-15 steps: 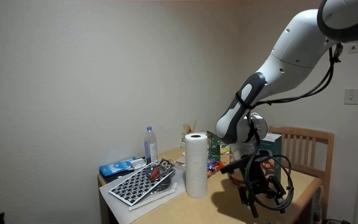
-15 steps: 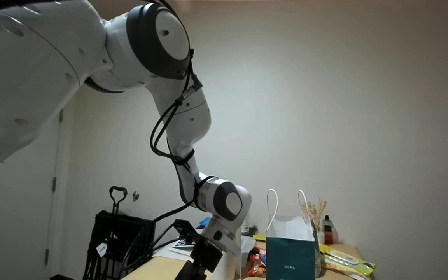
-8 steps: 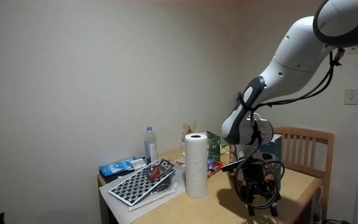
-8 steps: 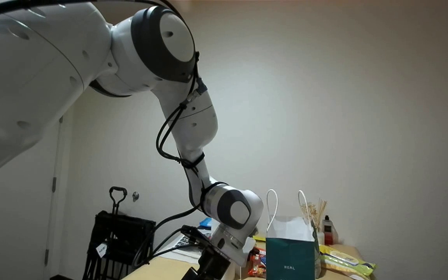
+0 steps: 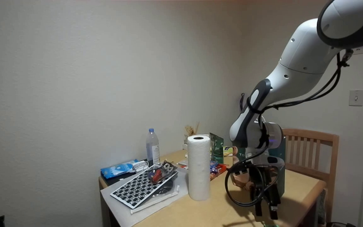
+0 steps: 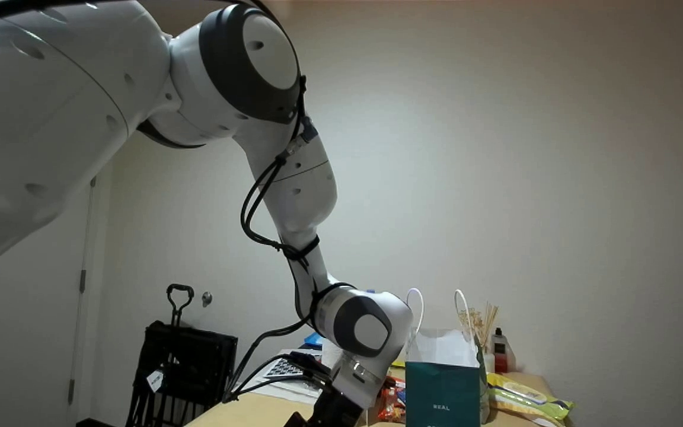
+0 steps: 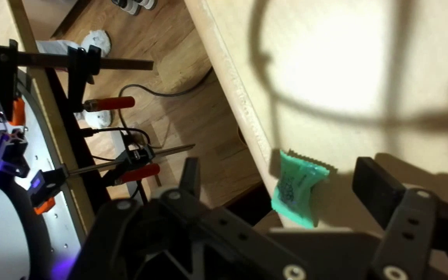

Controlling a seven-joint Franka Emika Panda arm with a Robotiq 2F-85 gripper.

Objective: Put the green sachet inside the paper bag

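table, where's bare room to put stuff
In an exterior view, the table is bare between the towel roll and gripper, and beside the bag toward the chair. Crowded behind the roll (packets) and left of it (checkered board, bottle).

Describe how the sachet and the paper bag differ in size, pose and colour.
The sachet is tiny; the paper bag is far larger. The sachet lies down, while the paper bag stands upright. The sachet is light green, the paper bag mainly dark teal. Both carry print.
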